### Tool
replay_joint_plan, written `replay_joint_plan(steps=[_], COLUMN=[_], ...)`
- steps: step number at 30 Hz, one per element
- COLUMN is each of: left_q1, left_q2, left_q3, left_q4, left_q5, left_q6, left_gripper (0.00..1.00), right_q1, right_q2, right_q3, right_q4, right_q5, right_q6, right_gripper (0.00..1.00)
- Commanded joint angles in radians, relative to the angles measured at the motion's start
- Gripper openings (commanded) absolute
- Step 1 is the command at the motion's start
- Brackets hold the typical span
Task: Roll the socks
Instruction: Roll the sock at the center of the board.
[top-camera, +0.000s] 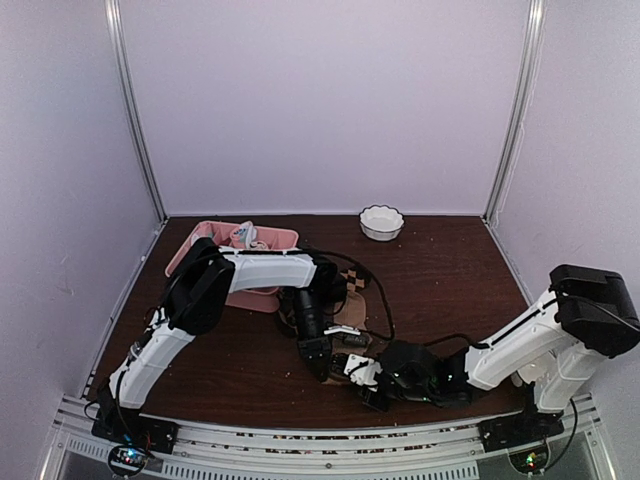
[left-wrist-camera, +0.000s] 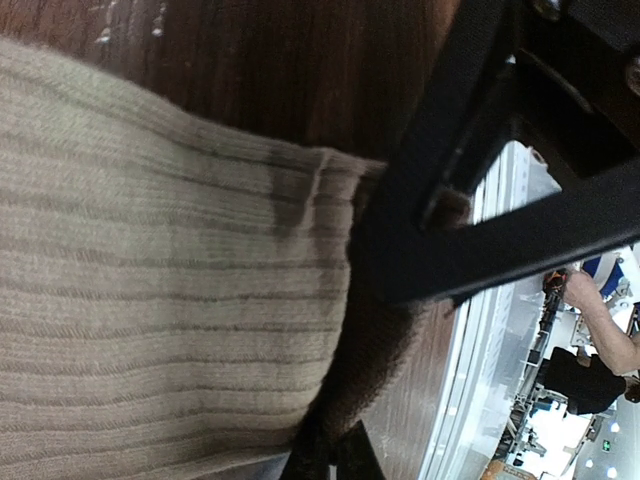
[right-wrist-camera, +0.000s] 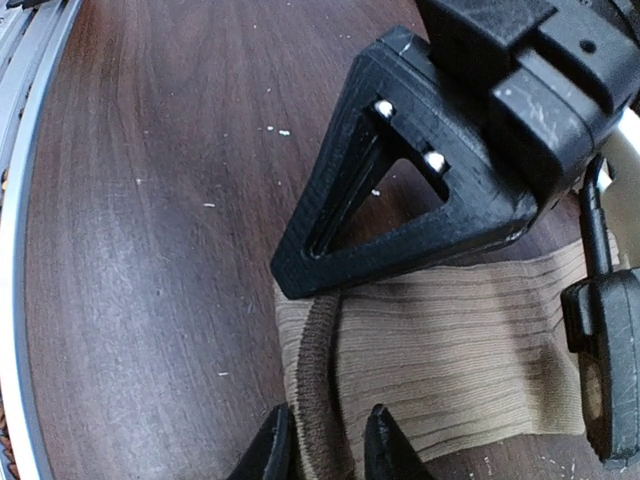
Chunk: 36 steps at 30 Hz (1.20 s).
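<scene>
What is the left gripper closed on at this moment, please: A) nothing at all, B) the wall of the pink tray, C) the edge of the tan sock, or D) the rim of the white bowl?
C: in the left wrist view the left gripper is shut, with the ribbed edge of the tan sock pinched between its fingers.

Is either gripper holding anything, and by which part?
Left gripper pinches the tan ribbed fabric sock by its dark brown edge. The right gripper straddles that edge; grip cannot be told.
</scene>
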Motion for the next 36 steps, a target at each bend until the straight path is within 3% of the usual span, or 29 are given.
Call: replay_joint_plan(steps=[1, 9, 15, 17, 23, 26, 36], left_q1=[-0.002, -0.002, 0.007, 0.013, 0.019, 0.019, -0.104], left_q2=[0.063, 0.039, -0.087, -0.17, -0.523, -0.625, -0.656], left_q3=[-0.006, -0.022, -0.156, -0.242, -0.614, -0.725, -0.781], left_q4=[0.027, 0.065, 0.228, 0.329, 0.729, 0.87, 0.93], left_q5=[-0.116, -0.149, -0.225, -0.26, -0.318, -0.309, -0.329], left_q6=[-0.001, 0.001, -0.027, -0.036, 0.0, 0.018, 0.169], left_gripper=[0.0, 0.0, 0.25, 0.29, 0.31, 0.32, 0.3], right_q1=[-0.029, -0.06, -0.112, -0.141, -0.214, -0.233, -0.247], right_q2=[0.032, 0.049, 0.065, 0.081, 0.132, 0.149, 0.206], right_q3=[0.015, 0.003, -0.017, -0.027, -0.029, -0.031, -0.036], right_q4=[-0.011, 0.015, 0.024, 0.031, -0.005, -0.031, -0.078], right_q5=[-0.047, -0.12, -0.268, -0.334, -0.477, -0.502, -0.528], right_q6=[-0.007, 0.041, 0.174, 0.236, 0.366, 0.393, 0.44], right_gripper=[0.22, 0.0, 0.0, 0.0, 0.0, 0.0, 0.0])
